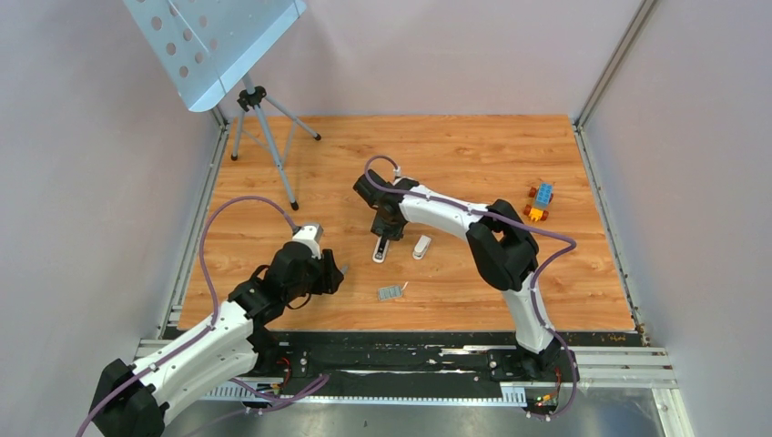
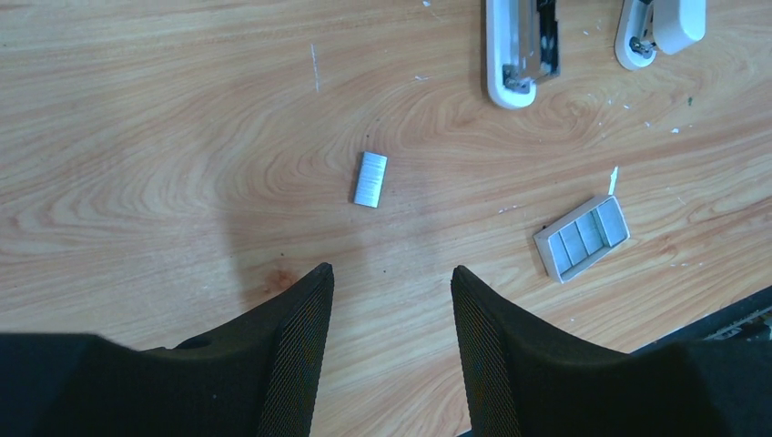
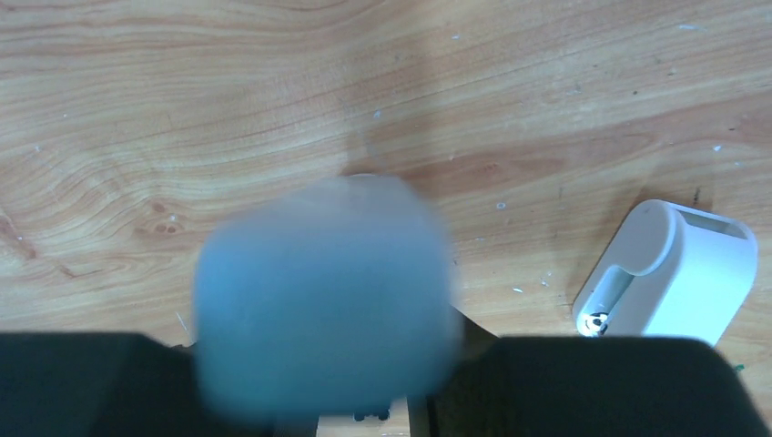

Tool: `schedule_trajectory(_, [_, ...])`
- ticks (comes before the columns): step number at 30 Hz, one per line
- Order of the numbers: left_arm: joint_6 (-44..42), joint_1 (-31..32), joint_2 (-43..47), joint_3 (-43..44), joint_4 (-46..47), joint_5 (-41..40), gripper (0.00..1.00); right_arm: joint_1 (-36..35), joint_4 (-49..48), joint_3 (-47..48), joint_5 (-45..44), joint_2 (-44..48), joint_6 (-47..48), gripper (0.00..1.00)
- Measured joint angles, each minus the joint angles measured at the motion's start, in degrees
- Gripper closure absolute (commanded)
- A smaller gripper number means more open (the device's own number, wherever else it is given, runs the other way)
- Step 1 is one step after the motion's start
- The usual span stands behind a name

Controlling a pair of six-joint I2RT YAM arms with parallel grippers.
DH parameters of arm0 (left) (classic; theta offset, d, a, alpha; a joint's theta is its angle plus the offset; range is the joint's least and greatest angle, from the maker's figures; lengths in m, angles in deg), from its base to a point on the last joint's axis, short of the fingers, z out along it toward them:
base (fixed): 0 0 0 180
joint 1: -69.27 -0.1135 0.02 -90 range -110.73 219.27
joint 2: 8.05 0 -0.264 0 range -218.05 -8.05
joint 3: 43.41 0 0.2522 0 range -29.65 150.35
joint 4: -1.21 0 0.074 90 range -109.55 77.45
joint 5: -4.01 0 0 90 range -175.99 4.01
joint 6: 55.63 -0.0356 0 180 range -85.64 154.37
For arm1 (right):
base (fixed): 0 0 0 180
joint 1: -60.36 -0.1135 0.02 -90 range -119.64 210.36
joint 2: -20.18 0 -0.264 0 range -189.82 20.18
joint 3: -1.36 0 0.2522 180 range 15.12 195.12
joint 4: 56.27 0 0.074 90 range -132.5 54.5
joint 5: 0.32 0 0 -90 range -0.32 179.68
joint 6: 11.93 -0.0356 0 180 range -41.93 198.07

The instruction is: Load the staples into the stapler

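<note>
Silvery staples (image 2: 370,179) lie loose just ahead of the spread left tool (image 2: 391,270).

Bright, even light, faint soft shadows; only the stapler (image 3: 323,291) close to the right wrist camera is blurred

the wooden table (image 1: 473,155) bore a stapler (image 1: 380,252), staples (image 2: 370,178), a white box (image 2: 583,238), a white piece (image 1: 421,247), toy bricks (image 1: 539,202) and a tripod (image 1: 264,137).
</note>
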Motion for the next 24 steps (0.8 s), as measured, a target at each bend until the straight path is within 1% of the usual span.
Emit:
schedule_trajectory(3, [0.0, 0.0, 0.0, 0.0, 0.5, 0.02, 0.47, 0.0, 0.7, 0.02, -0.22, -0.02, -1.14, 0.59])
schedule_trajectory(9, [-0.02, 0.0, -1.49, 0.0, 1.27, 0.02, 0.47, 0.02, 1.55, -0.02, -0.17, 0.26, -0.5, 0.49])
schedule_trajectory(10, [-0.04, 0.0, -2.01, 0.0, 1.31, 0.02, 0.46, 0.02, 1.62, -0.07, -0.17, 0.55, -0.2, 0.46])
schedule_trajectory(11, [-0.04, 0.0, -2.56, 0.02, 1.31, 0.02, 0.47, 0.02, 1.6, -0.15, -0.13, 1.01, 0.22, 0.41])
schedule_trajectory(12, [-0.04, 0.0, -3.1, 0.04, 1.33, 0.0, 0.46, 0.02, 1.51, -0.39, -0.04, 1.73, 0.81, 0.33])
schedule_trajectory(14, [-0.09, 0.0, -4.07, 0.15, 1.36, 0.0, 0.47, 0.02, 1.33, -1.07, 0.2, 3.58, 2.12, 0.26])
schedule_trajectory(20, [-0.9, 0.0, -8.44, 1.95, 2.14, -0.02, 0.46, 0.04, -0.26, -4.57, 0.24, 12.46, 7.78, 0.21])
schedule_trajectory(24, [-2.51, 0.0, -11.19, 3.08, 3.06, -0.07, 0.45, 0.11, -1.99, -9.51, -0.09, 18.95, 12.15, 0.14])
